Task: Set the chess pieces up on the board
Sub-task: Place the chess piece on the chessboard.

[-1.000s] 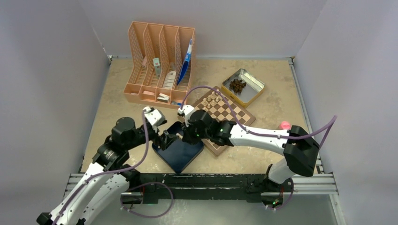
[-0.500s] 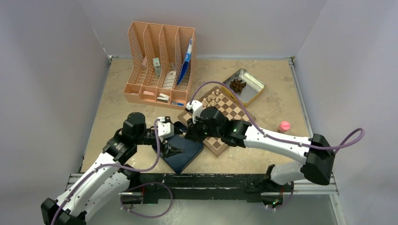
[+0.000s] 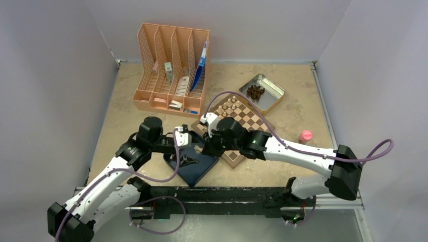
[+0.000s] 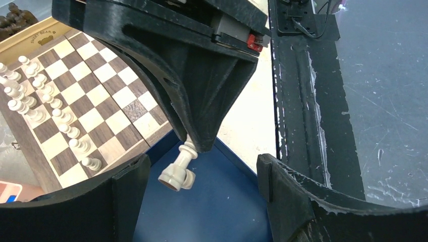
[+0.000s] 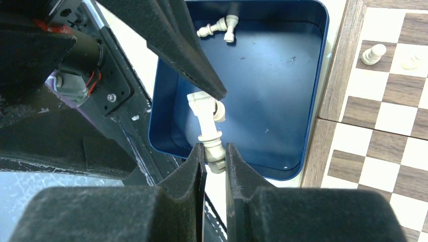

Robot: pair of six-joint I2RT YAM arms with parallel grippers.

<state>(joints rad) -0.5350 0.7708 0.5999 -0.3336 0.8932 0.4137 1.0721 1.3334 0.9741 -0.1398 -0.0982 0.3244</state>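
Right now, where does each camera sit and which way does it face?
Top external: above and behind the robot, looking down on the table; both arms show.
Left wrist: behind the open left gripper, facing blue tray and board.
Right wrist: above the right gripper, looking into the tray.
Shared: both wrist views show the held chess piece.

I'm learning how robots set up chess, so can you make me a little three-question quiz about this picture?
1. True or false: the right gripper is shut on a pale chess piece.
2. Pick one. The left gripper is: A open, B shut on a chess piece, C shut on the tray.
3. What colour is the tray beneath the held piece?

Key: 1 true; 2 A; 3 dark blue.
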